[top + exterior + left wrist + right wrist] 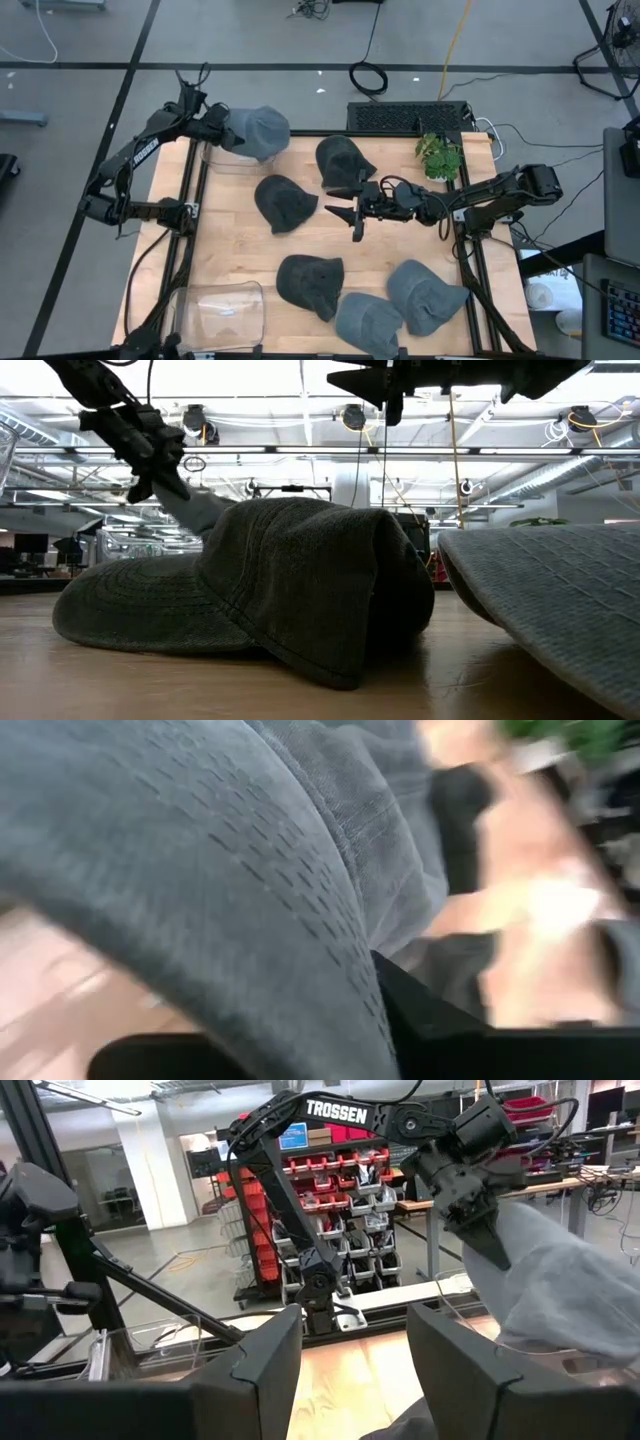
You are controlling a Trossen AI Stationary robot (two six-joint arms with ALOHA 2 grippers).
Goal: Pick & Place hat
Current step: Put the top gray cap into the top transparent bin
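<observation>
My left gripper (220, 127) is at the table's far left corner, shut on a light grey hat (258, 132) that hangs over a clear bin (215, 158). In the right wrist view the same hat (560, 1290) droops from that gripper. My right gripper (352, 207) hovers open above the middle of the table, touching nothing, between two dark hats (343, 160) (283, 202). Its fingers (255, 1365) frame the view of the middle of the table's left edge. Another dark hat (310, 282) and two grey hats (368, 322) (425, 295) lie flat near the near edge. My left gripper holds the light grey hat by its edge nearest the table's left side (232, 128), pinched between the two fingers. The hat fills the left wrist view and hides the spot of contact beside the dark finger (430, 1010). It hangs slack below the fingers (195, 510), lifted clear.
A second clear bin (222, 312) sits at the near left corner. A small green plant (438, 155) and a black grille (405, 117) stand at the far right. In the low view a dark hat (270, 590) and a grey brim (560, 610) fill the foreground.
</observation>
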